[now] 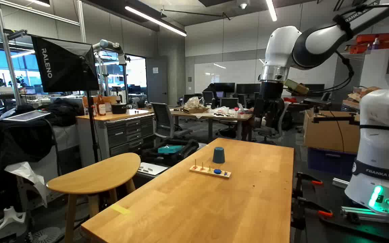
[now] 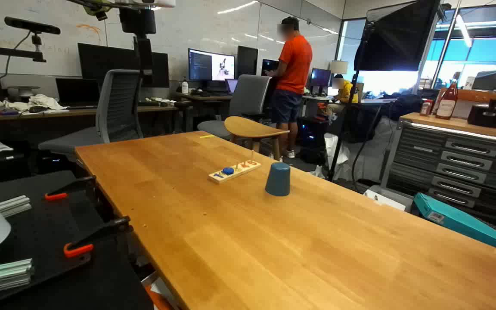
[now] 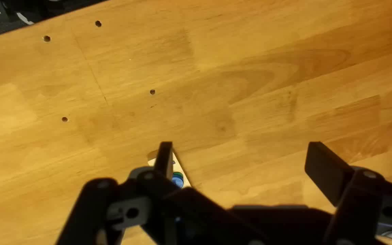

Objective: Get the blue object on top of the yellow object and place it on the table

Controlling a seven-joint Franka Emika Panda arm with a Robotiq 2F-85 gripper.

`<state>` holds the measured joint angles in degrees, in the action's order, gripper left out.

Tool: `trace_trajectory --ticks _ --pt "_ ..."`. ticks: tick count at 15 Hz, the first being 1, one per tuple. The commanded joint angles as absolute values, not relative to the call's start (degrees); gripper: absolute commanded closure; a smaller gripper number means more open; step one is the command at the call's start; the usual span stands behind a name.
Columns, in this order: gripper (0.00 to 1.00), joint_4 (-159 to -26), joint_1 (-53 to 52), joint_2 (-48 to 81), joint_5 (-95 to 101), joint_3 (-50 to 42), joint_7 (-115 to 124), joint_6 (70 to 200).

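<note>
Your gripper (image 3: 242,154) is released: in the wrist view its fingers stand wide apart, with the wood of the tabletop (image 2: 338,241) showing between them. In both exterior views you have it hanging high above that surface, pointing down.

The blue object (image 3: 178,181) lies well below it. From the wrist you see it just at the inner edge of the finger on the picture's left, which covers part of it, and a sliver of green shows at its rim. It rests on the yellow board (image 2: 240,174), toward one end; thin pegs stand in a row farther along the board.

Just beside the board, apart from it, a blue-grey cup (image 2: 278,179) stands upside down on the tabletop, so what is under it is hidden from you. Behind, in an exterior view, a cardboard box (image 1: 328,131) sits on a dark blue bin (image 1: 331,160); you cannot see into either. In both exterior views a bottle (image 2: 446,103) stands on a drawer cabinet (image 2: 459,161).
</note>
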<state>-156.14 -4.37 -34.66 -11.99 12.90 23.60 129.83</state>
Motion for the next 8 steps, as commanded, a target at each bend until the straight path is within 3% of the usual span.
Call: trace_trajectory --ticks 1,8 --pt "0.0 -156.0 -4.71 -34.69 -11.68 12.53 23.8 129.71" --pt "0.0 -150.5 -1.78 -26.95 -12.58 7.28 20.55 132.83"
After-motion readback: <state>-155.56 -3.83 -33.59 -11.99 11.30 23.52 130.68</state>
